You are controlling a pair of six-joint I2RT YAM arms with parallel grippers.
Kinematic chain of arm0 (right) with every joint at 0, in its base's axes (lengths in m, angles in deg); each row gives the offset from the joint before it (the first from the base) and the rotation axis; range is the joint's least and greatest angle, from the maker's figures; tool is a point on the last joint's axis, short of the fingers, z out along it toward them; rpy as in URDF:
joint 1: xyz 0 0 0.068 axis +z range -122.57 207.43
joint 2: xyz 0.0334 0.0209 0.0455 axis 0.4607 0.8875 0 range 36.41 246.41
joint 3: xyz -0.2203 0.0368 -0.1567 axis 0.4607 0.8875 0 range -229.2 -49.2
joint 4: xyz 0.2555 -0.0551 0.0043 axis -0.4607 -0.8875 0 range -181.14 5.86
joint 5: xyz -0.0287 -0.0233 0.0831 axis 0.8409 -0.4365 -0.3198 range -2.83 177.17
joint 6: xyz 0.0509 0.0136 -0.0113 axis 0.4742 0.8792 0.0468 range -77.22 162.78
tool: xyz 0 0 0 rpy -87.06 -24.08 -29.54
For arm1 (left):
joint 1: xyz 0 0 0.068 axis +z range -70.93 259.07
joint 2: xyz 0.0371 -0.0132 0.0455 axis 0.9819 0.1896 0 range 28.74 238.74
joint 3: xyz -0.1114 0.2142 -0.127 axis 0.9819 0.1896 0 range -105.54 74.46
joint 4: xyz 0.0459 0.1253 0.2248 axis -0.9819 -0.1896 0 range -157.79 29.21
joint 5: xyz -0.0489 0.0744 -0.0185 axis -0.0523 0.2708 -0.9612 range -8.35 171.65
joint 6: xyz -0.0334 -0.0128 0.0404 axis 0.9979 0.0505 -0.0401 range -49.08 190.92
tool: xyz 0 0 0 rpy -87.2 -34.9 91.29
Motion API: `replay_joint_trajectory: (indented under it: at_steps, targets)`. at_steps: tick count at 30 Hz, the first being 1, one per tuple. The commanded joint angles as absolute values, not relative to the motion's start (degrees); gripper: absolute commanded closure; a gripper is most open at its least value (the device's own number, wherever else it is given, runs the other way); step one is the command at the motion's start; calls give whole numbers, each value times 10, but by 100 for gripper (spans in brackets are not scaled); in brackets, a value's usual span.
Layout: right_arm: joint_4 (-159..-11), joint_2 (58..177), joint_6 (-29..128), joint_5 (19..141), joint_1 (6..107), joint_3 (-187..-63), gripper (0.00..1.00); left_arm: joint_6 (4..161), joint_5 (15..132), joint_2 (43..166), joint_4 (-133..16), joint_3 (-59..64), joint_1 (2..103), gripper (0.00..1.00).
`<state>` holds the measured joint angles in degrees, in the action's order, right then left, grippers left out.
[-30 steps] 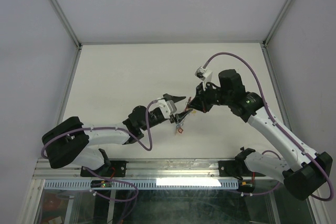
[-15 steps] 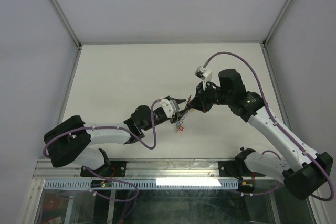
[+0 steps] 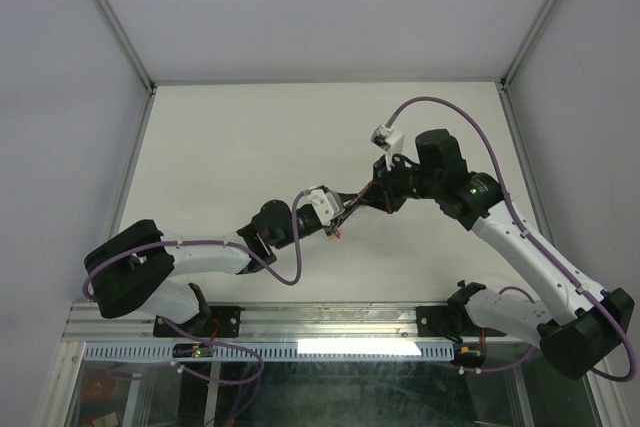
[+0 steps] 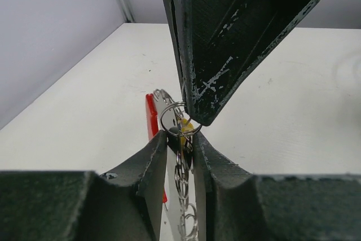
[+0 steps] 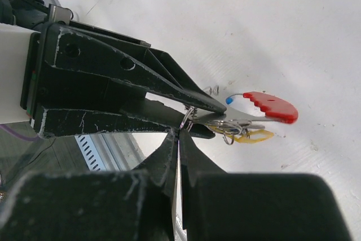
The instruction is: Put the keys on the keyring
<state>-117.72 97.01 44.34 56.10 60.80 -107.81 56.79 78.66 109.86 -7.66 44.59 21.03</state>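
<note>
The keyring (image 5: 271, 105) has a red curved arc and a grey straight bar and hangs well above the table. My left gripper (image 4: 180, 135) has its jaws narrowed to a slit around the bar's end and the chain of small rings. Keys (image 5: 240, 125) with a yellow tag (image 5: 254, 135) dangle from the bar. My right gripper (image 5: 179, 131) is shut on a thin split ring (image 4: 179, 119) right at the left fingertips. From above, the two grippers (image 3: 340, 215) (image 3: 362, 205) meet tip to tip at mid-table, and the bundle (image 3: 338, 234) hangs below them.
The white table (image 3: 220, 147) is walled at the back and on both sides. A metal rail (image 3: 330, 322) with the arm bases runs along the near edge. The right arm's purple cable (image 3: 450, 107) loops over its wrist.
My left gripper has hardly moved but has narrowed its jaws around the bundle. The right gripper has stayed shut and hardly moved.
</note>
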Motion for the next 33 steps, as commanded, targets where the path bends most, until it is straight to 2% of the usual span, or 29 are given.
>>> replay_joint_trajectory:
  at_steps: [1, 10, 22, 33]
  targets:
    - [-1165, 965, 450, 550, 612, -1114, 100, 553, 801, 1099, -77, 423, 215, 81]
    - [-1213, 986, 453, 569, 612, -1137, 100, 524, 783, 1089, -81, 428, 215, 89]
    - [-1384, 1094, 460, 573, 612, -1241, 100, 459, 788, 1077, -125, 426, 215, 100]
    - [-1475, 1152, 459, 580, 612, -1301, 100, 396, 795, 1071, -161, 421, 215, 100]
